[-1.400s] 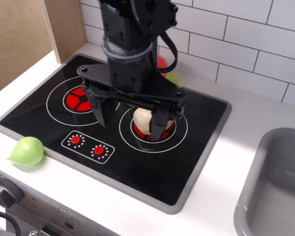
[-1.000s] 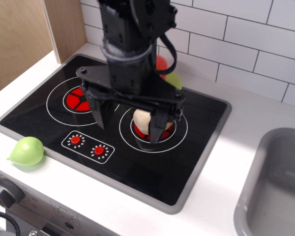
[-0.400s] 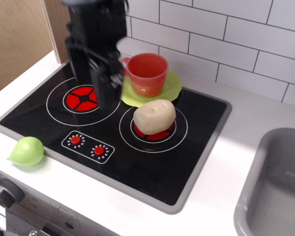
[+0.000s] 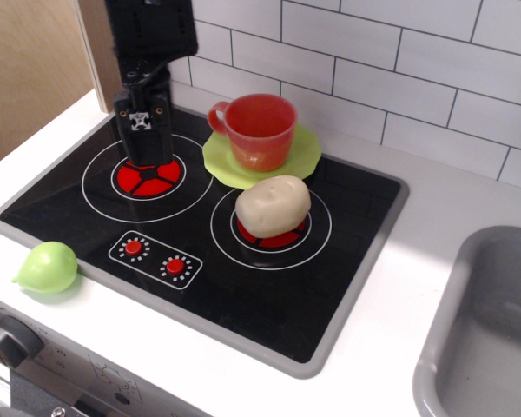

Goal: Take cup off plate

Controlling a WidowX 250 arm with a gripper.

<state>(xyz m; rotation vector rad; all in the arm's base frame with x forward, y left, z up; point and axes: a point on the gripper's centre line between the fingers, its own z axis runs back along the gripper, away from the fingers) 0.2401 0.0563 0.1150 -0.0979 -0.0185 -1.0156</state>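
The red-orange cup (image 4: pixel 259 130) stands upright on the lime-green scalloped plate (image 4: pixel 306 155) at the back of the black hob, with its loop handle pointing left. My gripper (image 4: pixel 144 139) hangs over the left rear burner, to the left of the cup and plate and apart from both. I see it side-on, with its black fingers (image 4: pixel 144 129) pointing down just above the burner. It holds nothing.
A cream potato-shaped toy (image 4: pixel 273 205) lies on the front right burner, just in front of the plate. A small green pear toy (image 4: pixel 47 267) lies on the white counter at front left. A grey sink (image 4: pixel 486 330) is at right. The tiled wall is behind and a wooden panel is at left.
My gripper has risen off the potato toy and swung left and back to the left burner, turning side-on. The cup and plate, hidden before, are now in full view.
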